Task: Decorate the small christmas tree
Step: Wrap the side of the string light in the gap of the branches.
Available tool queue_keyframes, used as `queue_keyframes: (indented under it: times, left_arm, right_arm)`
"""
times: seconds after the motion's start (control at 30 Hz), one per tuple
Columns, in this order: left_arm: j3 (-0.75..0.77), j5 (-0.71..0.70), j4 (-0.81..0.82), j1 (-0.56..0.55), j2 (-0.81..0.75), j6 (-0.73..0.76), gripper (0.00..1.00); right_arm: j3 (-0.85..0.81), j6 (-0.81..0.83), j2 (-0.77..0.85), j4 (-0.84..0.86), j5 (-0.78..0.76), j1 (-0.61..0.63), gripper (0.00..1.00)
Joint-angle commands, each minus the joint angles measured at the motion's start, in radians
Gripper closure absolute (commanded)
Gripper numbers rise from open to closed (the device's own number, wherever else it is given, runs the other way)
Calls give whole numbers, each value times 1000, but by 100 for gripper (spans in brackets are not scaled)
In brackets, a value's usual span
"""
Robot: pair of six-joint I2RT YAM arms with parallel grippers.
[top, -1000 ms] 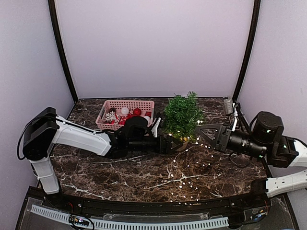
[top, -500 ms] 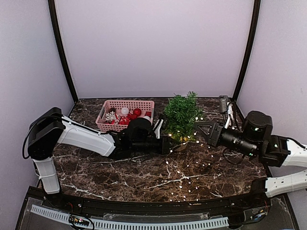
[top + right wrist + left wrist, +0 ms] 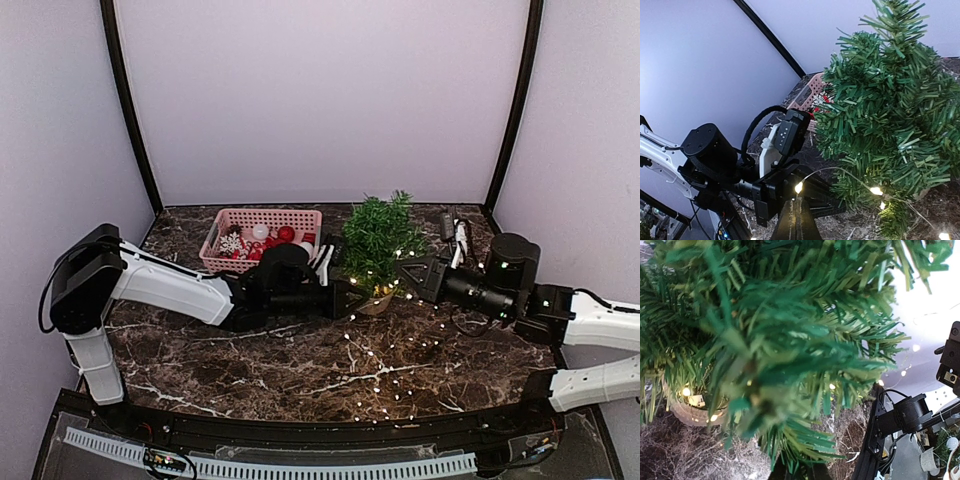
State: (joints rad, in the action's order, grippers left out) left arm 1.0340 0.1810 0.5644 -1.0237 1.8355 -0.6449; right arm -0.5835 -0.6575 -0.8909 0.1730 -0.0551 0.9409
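Centre-right of the top view, the small christmas tree point(image 3: 378, 235) is stood upright in its tan pot point(image 3: 376, 303) on the table point(image 3: 250, 350), long axis vertical. It is flanked by both arms: left gripper point(image 3: 352, 298) low beside the pot from frame-left, right gripper point(image 3: 405, 273) at the lower branches from frame-right. Right jaws are seen shut, apparently on the light string point(image 3: 390, 372), w/ slack trailed toward frame bottom. Left jaws are hidden by needles in the wrist view; they are nearly shut. Tree lies to the right of the right gripper in its wrist view, v. close; leading the string round that vertical axis is judged the coming move.
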Motion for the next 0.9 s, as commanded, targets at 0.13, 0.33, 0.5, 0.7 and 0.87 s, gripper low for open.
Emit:
queue_keyframes:
  times: [0.13, 0.33, 0.5, 0.7, 0.87]
  left_arm:
    - [-31, 0, 5, 39, -51, 21, 96]
    - [-35, 11, 7, 63, -51, 31, 100]
    - [-31, 15, 6, 82, -54, 37, 100]
    - [-23, 20, -18, 99, -73, 64, 100]
    - [-46, 27, -57, 108, -105, 112, 100]
  right_arm:
    - [4, -88, -126, 311, 401, -12, 100]
    - [-16, -154, -103, 337, 592, 38, 100]
    - [-51, -144, -74, 234, 633, 67, 100]
    - [4, -138, -90, 157, 516, 63, 100]
    - [23, -122, -98, 62, 354, 17, 100]
